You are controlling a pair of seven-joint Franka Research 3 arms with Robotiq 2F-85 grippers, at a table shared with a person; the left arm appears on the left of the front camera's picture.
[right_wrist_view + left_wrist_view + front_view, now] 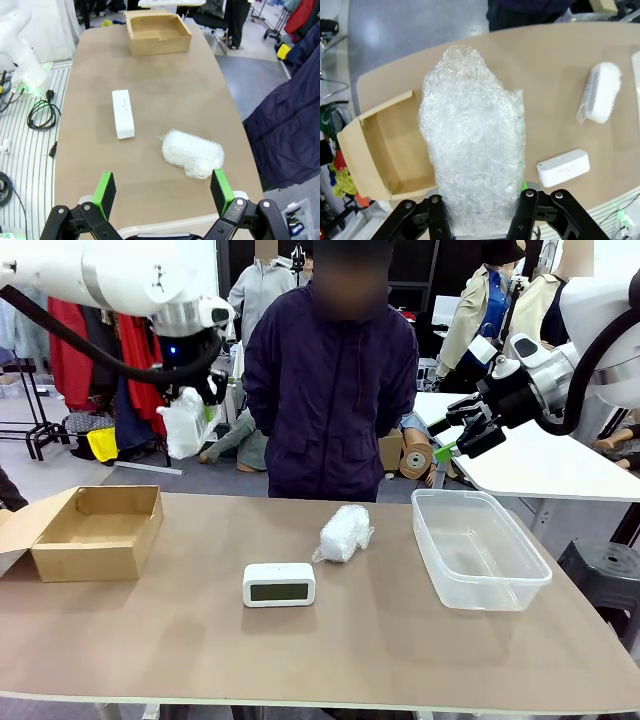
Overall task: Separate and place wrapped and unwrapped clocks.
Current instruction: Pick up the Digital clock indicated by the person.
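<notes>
My left claw (480, 205) grips one bundle (472, 135) aloft near the 9 o'clock box (85, 560); right claw (162, 192) gapes empty by the 3 o'clock tub (492, 592); other bundle (344, 533) and clock (279, 584) lie at the centre of the table (150, 640), nothing placed yet.

The bench (400, 650) is a smooth, matt brown board. At its nine o'clock the box (95, 530) is plain matt brown cardboard, and at three o'clock the tub (428, 555) is clear, glossy plastic. The unwrapped clock (279, 584) is smooth white plastic with a dull dark grey display. The wrapped bundle on the bench (343, 533) and the held wrapped bundle (472, 145) are crinkled, translucent bubble wrap with small glints. The right gripper (162, 192) has matt black fingers (95, 217) with smooth green pads (106, 192).
</notes>
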